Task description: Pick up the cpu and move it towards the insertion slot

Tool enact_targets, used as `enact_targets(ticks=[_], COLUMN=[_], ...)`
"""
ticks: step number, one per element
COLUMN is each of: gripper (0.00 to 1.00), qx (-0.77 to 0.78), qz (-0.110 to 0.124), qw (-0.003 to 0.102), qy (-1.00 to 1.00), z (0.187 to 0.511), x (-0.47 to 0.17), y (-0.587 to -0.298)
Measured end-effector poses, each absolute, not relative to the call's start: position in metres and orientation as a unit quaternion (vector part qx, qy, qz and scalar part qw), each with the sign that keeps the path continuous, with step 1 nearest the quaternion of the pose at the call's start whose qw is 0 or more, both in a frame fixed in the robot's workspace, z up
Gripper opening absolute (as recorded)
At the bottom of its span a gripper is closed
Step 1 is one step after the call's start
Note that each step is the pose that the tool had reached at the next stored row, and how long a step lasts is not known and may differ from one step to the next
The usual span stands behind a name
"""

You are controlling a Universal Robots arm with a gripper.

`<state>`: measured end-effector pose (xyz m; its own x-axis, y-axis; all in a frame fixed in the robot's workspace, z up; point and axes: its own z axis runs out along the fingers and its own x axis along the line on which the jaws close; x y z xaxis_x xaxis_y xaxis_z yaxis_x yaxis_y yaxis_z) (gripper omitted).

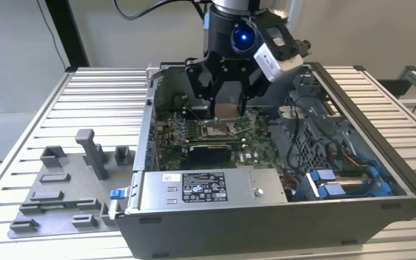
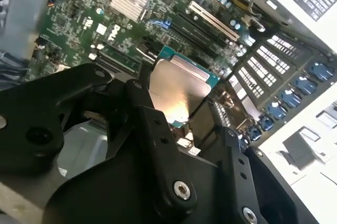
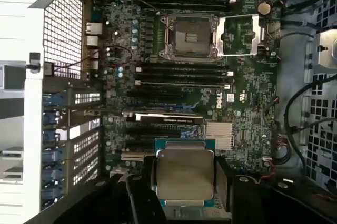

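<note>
The cpu, a small flat square chip with a pale metal top, hangs inside the open computer case, just above the green motherboard. My gripper is shut on it, one black finger on each side. In both wrist views the cpu sits between the fingers. The insertion slot, a square metal-framed socket, lies just below and in front of the chip in the exterior view. Its metal lid is swung open beside it.
The case walls ring the board. A grey power supply box fills the case's near side and blue drive clips sit at the exterior view's right. A grey fixture plate with blocks lies on the slatted table at the exterior view's left.
</note>
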<state>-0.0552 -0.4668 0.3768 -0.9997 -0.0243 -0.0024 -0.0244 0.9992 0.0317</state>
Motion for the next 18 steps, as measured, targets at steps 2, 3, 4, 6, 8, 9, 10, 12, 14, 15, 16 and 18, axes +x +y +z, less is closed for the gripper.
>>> enact_targets(ticks=[2,3,4,6,8,9,10,12,14,15,16,18], gripper=[0.00,0.00,0.00,0.00,0.00,0.00,0.00,0.00,0.00,0.00,0.00,0.00], qx=[-0.012,-0.012,-0.012,-0.012,-0.012,-0.012,-0.012,-0.012,-0.012,-0.012,-0.012,-0.011], qz=[0.016,0.016,0.016,0.016,0.016,0.016,0.016,0.016,0.016,0.016,0.016,0.016], qw=[0.001,0.001,0.001,0.001,0.001,0.001,0.001,0.001,0.001,0.001,0.001,0.001], qy=[1.000,1.000,1.000,1.000,1.000,1.000,1.000,1.000,1.000,1.000,1.000,1.000], z=[0.377,0.377,0.377,0.377,0.377,0.377,0.377,0.377,0.376,0.376,0.376,0.376], x=[-0.049,-0.048,-0.048,-0.048,-0.048,-0.048,-0.048,-0.048,-0.048,-0.048,-0.048,-0.048], y=[-0.467,-0.467,-0.467,-0.467,-0.467,-0.466,-0.466,-0.461,-0.455,-0.453,-0.450,-0.445])
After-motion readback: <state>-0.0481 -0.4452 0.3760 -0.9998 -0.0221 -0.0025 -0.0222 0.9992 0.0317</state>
